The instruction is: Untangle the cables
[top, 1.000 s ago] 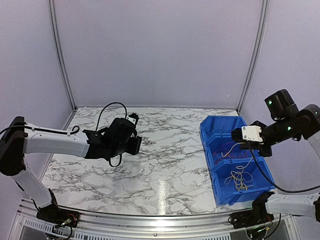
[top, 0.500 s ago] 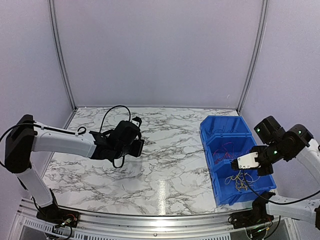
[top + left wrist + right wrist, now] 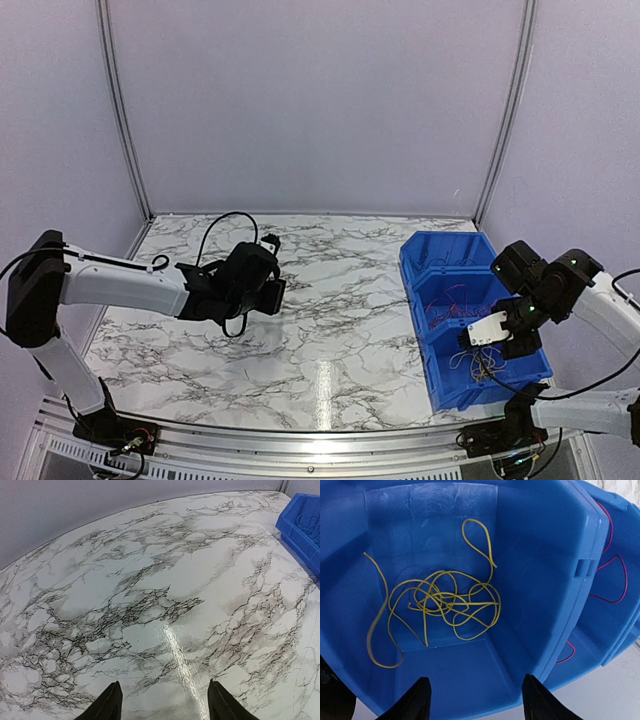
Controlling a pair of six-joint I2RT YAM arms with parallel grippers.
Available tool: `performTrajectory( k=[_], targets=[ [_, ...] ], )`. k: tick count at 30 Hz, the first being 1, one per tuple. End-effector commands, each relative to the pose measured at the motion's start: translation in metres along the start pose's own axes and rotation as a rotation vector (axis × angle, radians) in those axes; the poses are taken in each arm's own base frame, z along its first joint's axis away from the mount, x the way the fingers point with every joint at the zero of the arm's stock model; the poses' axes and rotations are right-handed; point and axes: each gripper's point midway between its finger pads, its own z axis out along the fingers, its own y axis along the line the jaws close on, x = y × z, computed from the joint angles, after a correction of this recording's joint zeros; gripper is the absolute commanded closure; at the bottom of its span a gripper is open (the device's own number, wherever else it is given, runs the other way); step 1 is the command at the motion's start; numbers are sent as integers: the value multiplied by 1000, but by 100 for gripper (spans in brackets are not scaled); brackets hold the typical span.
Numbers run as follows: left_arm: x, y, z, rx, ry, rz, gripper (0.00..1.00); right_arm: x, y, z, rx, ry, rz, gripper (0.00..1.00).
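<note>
A thin yellow cable (image 3: 445,600) lies in loose loops on the floor of the nearest blue bin (image 3: 535,545); from above the yellow cable (image 3: 480,362) shows under the right arm. Thin red cables (image 3: 612,580) lie in the neighbouring bin; the red cables (image 3: 445,300) fill the middle bin in the top view. My right gripper (image 3: 476,680) hangs open just over the near bin, nothing between its fingers; in the top view the right gripper (image 3: 468,340) sits above the bin's inner wall. My left gripper (image 3: 164,682) is open and empty over bare marble, and in the top view the left gripper (image 3: 275,292) is at centre-left.
Three blue bins (image 3: 415,262) stand in a row along the table's right side; a corner of the blue bins (image 3: 305,520) shows in the left wrist view. The marble table (image 3: 330,300) spreads between the arms. Grey walls and metal posts enclose the table.
The right gripper came down from above the middle bin to the near bin and opened; the yellow cable now lies loose there. The left arm shifted slightly.
</note>
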Motion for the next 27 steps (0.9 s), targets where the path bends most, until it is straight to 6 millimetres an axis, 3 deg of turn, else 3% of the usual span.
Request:
performTrajectory(
  k=[1,4,8,11,13,16,21,24,27],
  targets=[
    [-9,8,-10,-10,-23,-23,40,0,-28,-20,122,-14,-9,35],
    [-12,11,-16,-15,-28,-16,40,-18,-58,-43,218,-117,26,29],
    [-16,23,-30,-43,-30,8,40,-57,-95,-76,289,-345,131,26],
    [-22,32,-44,-60,-40,23,39,-75,-117,-87,329,-466,217,26],
    [-28,40,-56,-70,-56,27,37,-76,-131,-90,348,-518,274,26],
    [-33,49,-68,-79,-69,30,35,-76,-157,-89,342,-616,396,2],
    [-45,66,-89,-106,-98,29,27,-72,-204,-102,410,-800,594,1],
    [-54,82,-98,-136,-119,7,23,-59,-233,-114,516,-902,779,1],
    [-68,96,-108,-156,-156,-33,22,-48,-253,-110,549,-968,993,2]
  ],
)
